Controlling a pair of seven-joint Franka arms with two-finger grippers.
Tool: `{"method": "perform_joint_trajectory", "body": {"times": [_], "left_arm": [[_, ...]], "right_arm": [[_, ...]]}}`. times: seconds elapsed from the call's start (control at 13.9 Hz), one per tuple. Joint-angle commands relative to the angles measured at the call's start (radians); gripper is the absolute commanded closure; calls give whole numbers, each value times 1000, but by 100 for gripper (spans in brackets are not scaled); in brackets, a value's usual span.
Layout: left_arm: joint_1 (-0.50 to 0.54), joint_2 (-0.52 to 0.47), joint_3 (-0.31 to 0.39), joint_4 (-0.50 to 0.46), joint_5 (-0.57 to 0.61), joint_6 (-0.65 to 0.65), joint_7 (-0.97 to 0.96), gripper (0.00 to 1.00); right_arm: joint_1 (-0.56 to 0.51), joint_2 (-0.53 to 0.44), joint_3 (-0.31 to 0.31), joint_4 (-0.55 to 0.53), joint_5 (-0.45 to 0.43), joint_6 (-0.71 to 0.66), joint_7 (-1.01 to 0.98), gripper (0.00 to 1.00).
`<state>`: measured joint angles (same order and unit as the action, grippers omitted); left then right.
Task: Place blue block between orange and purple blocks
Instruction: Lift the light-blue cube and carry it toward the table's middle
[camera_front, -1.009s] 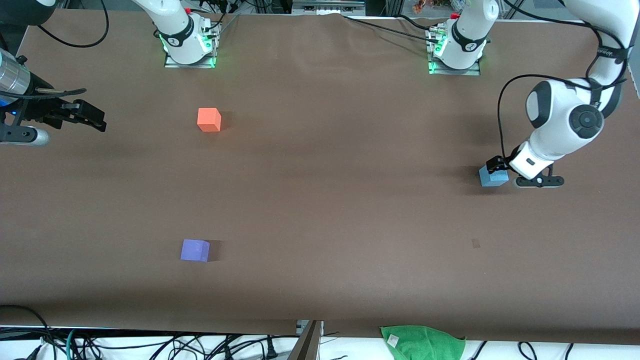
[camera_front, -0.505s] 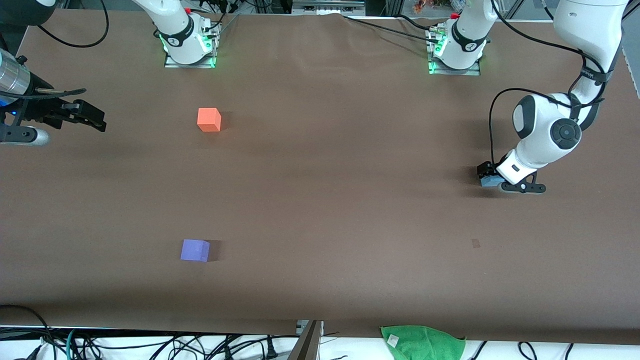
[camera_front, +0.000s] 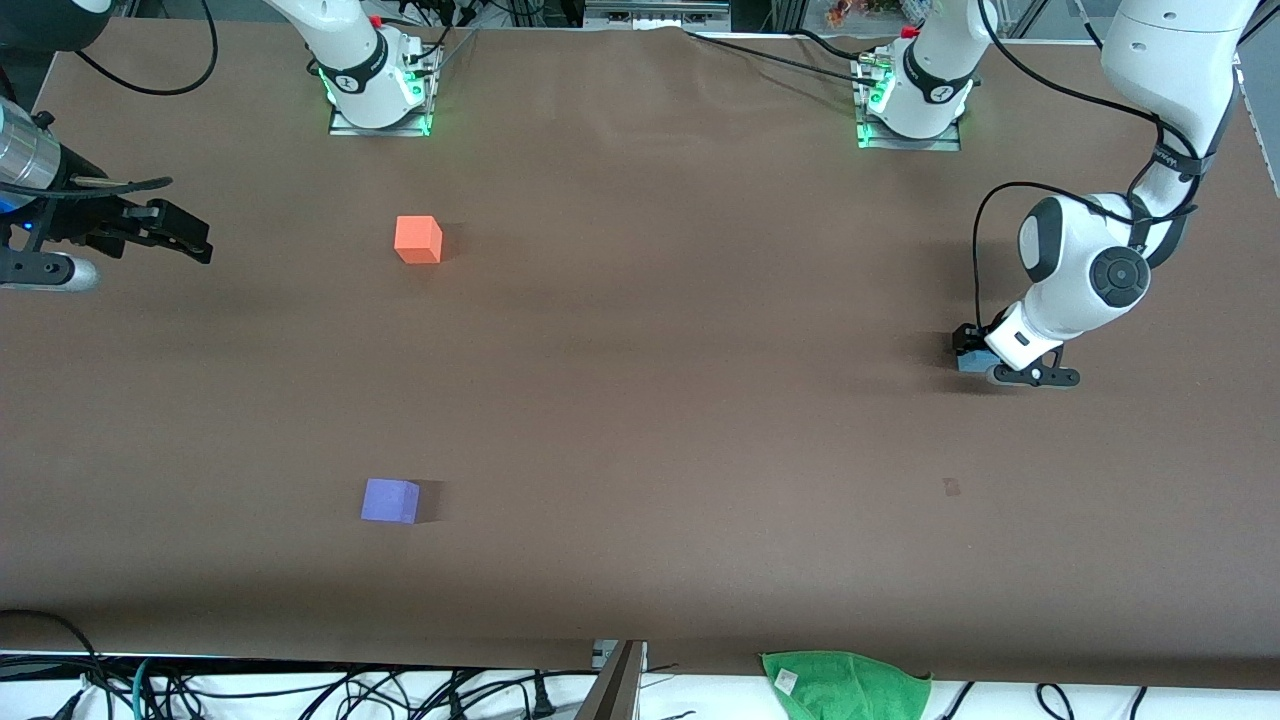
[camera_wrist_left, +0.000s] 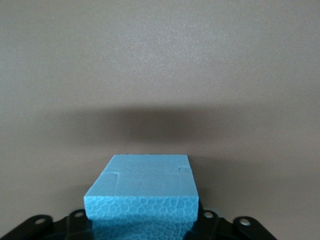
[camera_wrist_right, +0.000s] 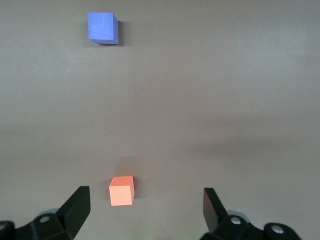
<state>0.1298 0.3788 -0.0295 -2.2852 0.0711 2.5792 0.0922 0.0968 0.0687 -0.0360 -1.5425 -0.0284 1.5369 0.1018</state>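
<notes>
The blue block (camera_front: 966, 363) sits on the table at the left arm's end, mostly hidden under the left hand. My left gripper (camera_front: 983, 358) is down at table level and closing on it. The block's sky-blue foam (camera_wrist_left: 145, 190) fills the space between the jaws in the left wrist view. The orange block (camera_front: 418, 239) lies toward the right arm's end, near that arm's base. The purple block (camera_front: 390, 500) lies nearer the front camera, roughly in line with it. My right gripper (camera_front: 170, 235) waits open over the table's edge at the right arm's end. It faces the orange block (camera_wrist_right: 121, 190) and the purple block (camera_wrist_right: 103, 28).
A green cloth (camera_front: 845, 683) lies at the table's front edge. A small dark mark (camera_front: 951, 487) is on the brown table cover (camera_front: 650, 400). The arm bases (camera_front: 378, 95) stand along the table's edge farthest from the front camera, and cables hang below the front edge.
The left gripper came down around the blue block and is closing on it. The right arm and the orange and purple blocks have not moved.
</notes>
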Motion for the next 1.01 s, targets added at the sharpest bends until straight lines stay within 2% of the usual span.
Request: {"method": "perform_joint_trajectory", "body": {"times": [0.0,0.22,0.36,0.65,0.79,0.94], "left_arm": [[24,-6,-9,13,16,-25,24,90],[21,-52,-12,53,15,-134,21,90],[10,-83,-33,126,4,-287,20,90],[10,-80,-154,350,-34,-607,-3,90],[-4,-66,-220,412,-73,-671,-102,91],[-66,-49,-294,461,-71,-677,-163,92]], "right_arm": [[-6,8,4,19,10,-6,-13,0],[-8,8,4,19,10,-6,-13,0],[-8,8,4,19,10,-4,-13,0],[-8,8,4,19,10,-4,-13,0],[-8,8,4,19,10,-4,-13,0],[-8,8,4,19,10,-3,-13,0]]}}
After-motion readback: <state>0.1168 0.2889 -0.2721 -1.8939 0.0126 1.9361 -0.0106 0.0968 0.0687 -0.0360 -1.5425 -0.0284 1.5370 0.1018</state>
